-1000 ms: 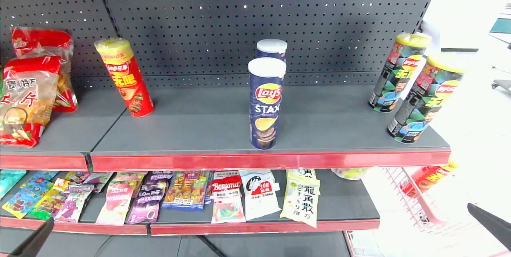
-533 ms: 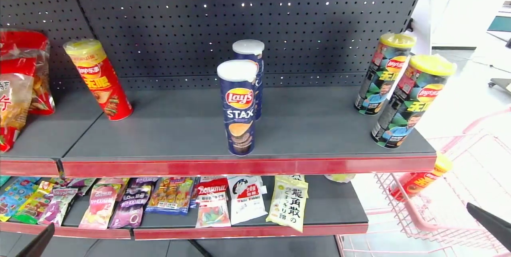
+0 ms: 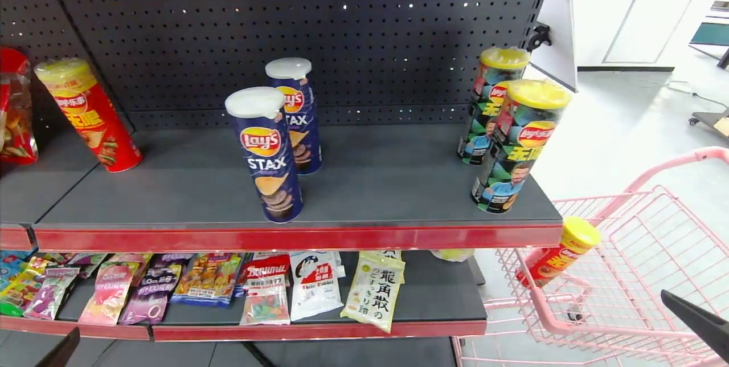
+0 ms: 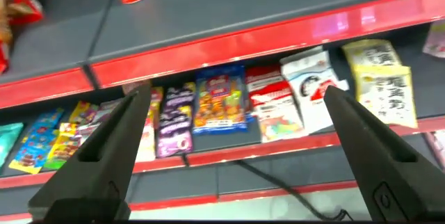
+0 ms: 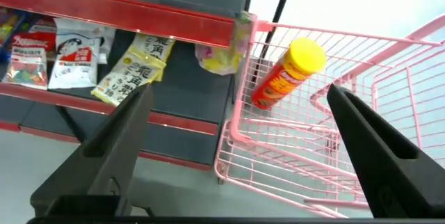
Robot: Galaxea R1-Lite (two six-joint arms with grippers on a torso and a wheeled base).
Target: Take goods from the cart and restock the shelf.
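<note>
My head view swings right onto the cart [image 3: 638, 224], where one red can [image 3: 555, 259], ahead of my wide, empty right claw [image 5: 238, 92], awaits shelving; five standing cans [image 3: 265, 156] already fill the shelf [image 3: 370, 184].

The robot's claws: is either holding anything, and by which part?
Nothing is held. The left gripper and right gripper are open; the red can lies in the cart.

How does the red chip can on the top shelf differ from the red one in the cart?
The shelf can stands on its base on the top shelf; the cart can leans tilted inside the pink cart. The shelf can is already stocked; the cart can is not. Both are red with yellow lids.
</note>
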